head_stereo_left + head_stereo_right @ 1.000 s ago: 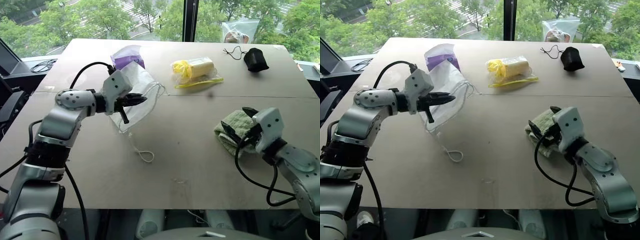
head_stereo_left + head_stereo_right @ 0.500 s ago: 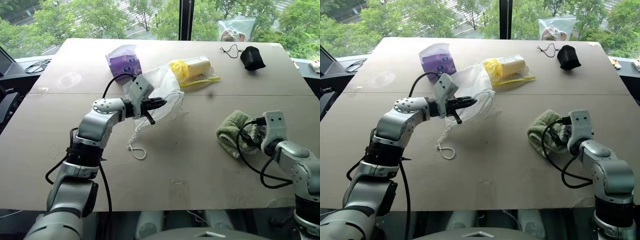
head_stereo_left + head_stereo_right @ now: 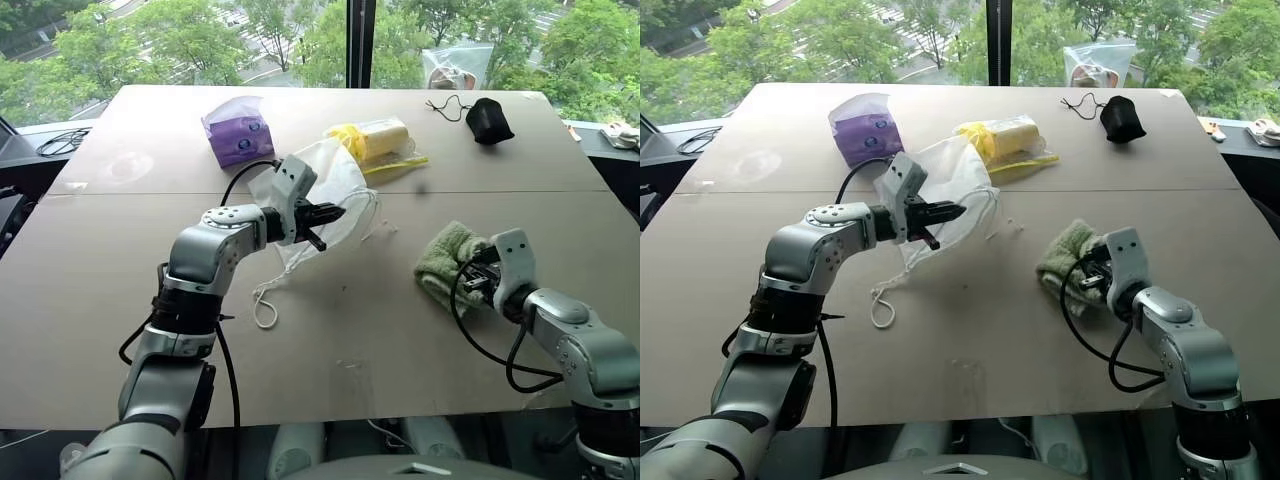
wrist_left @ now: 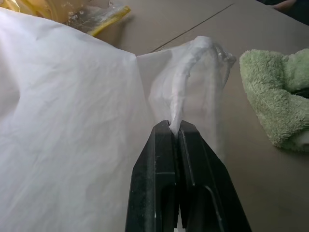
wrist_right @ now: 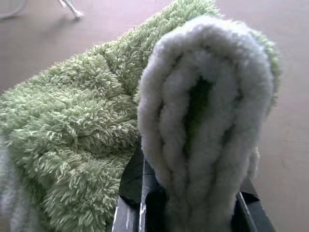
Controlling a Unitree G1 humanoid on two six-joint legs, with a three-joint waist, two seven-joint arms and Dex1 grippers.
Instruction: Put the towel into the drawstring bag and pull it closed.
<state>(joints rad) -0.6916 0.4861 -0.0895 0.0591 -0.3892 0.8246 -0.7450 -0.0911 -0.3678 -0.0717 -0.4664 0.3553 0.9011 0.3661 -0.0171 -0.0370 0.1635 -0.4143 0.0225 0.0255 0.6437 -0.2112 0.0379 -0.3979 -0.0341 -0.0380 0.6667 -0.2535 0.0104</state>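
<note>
on the far left part of the bench [image 3: 120, 300] sits a purple packet [image 3: 238, 138] near the back edge. just right of it, my left gripper [image 3: 330, 214] is pressed together, pinching the corded rim of the drawstring bag [image 3: 325, 180]; in the left wrist view the fingers [image 4: 193, 183] are tight on a gathered white fold of fabric, and the bag's body spreads pale and thin behind them. the bag is lifted at the pinched spot, while its lower end trails down to the bench, where a loop of white cord [image 3: 266, 310] lies. behind the bag, a clear plastic bag with yellow contents [image 3: 382, 142] rests on the bench, close to the white fabric. to the right, well apart from the bag, lies the towel [image 3: 447, 262], light green and fluffy, near the bench's front right part. my right gripper [image 3: 484, 281] is at the towel's right side, squeezed onto a thick folded edge of it; in the right wrist view the pale fluffy fold [image 5: 207, 121] bulges up between my black fingers. far back on the right, a small black pouch [image 3: 488, 120] with a thin cord sits by the bench's rear edge.
</note>
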